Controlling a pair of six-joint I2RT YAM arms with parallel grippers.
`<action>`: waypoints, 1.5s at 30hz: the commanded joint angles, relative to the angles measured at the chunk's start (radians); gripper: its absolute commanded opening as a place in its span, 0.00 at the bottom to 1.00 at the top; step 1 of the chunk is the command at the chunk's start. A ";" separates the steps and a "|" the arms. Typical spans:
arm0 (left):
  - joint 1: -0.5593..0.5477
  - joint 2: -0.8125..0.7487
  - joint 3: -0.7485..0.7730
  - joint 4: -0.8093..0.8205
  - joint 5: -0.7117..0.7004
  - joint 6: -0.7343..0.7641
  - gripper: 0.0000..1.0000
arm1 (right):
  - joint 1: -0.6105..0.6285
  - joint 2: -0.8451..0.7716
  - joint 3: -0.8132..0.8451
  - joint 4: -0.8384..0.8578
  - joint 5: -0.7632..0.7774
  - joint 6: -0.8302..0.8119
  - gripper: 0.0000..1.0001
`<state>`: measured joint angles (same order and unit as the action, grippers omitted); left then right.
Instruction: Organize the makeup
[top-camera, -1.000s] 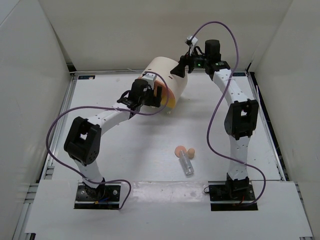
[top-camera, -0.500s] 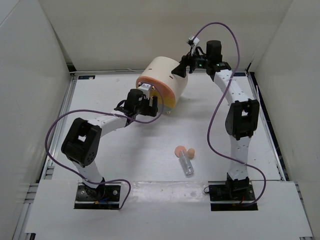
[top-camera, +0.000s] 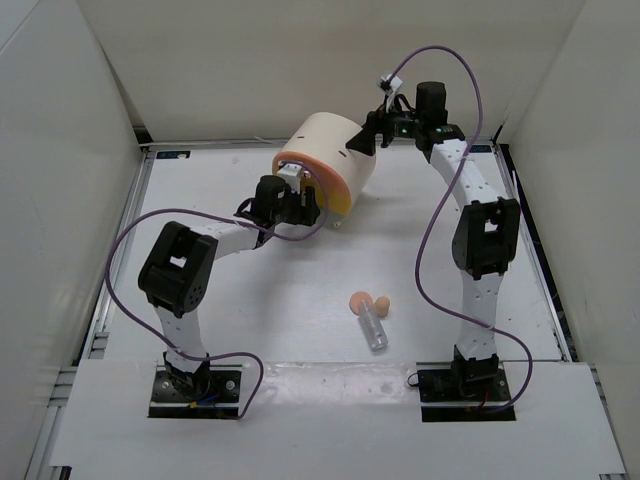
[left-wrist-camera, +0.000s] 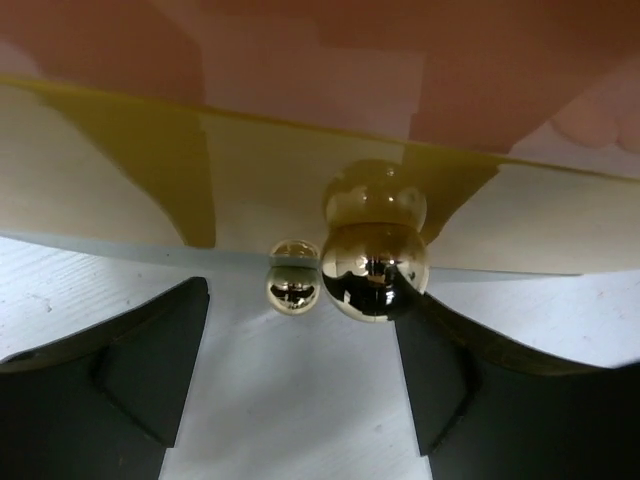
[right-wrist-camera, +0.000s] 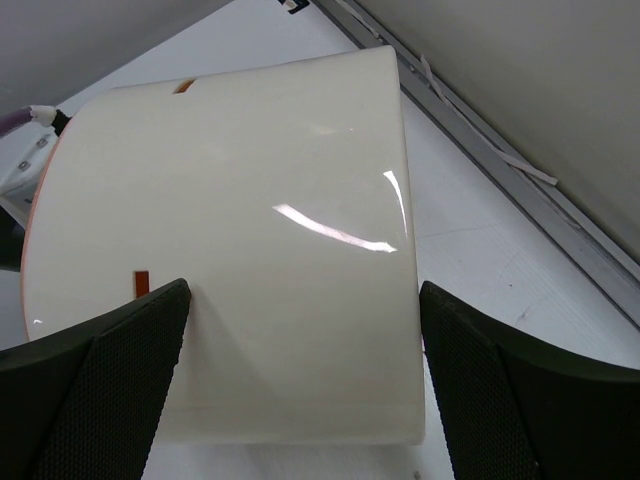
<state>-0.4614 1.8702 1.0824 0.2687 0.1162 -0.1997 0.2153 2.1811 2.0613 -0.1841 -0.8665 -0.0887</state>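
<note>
Our left gripper (left-wrist-camera: 303, 310) has its fingers spread, with one gold knob (left-wrist-camera: 375, 270) between them, close to the right finger and not pinched. A smaller gold ball (left-wrist-camera: 292, 288) sits beside the knob. Our right gripper (right-wrist-camera: 303, 290) stands wide open at the edge of the one cream box (right-wrist-camera: 250, 200); we cannot tell whether the fingers press it. Two peach sponges (top-camera: 360, 300) (top-camera: 381, 304) and one clear tube (top-camera: 374, 328) lie together on the table (top-camera: 260, 320), well apart from both grippers.

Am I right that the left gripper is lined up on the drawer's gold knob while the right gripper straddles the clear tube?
Not quite: the right gripper is open at the edge of the cream cylinder box, as the right wrist view shows; the clear tube lies apart on the table in the top view. The left gripper is indeed lined up on the gold knob.
</note>
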 joint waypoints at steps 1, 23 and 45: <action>0.004 0.010 0.028 0.039 0.034 -0.026 0.78 | -0.010 -0.012 -0.024 -0.031 -0.002 0.006 0.96; 0.015 0.001 -0.087 0.187 -0.043 -0.063 0.66 | -0.037 -0.027 -0.063 -0.005 -0.026 0.040 0.95; 0.018 0.026 -0.090 0.285 0.031 -0.099 0.18 | -0.050 -0.047 -0.104 0.006 -0.026 0.058 0.94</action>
<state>-0.4469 1.9430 0.9966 0.5133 0.1421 -0.2886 0.1562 2.1746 1.9785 -0.1833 -0.9035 -0.0254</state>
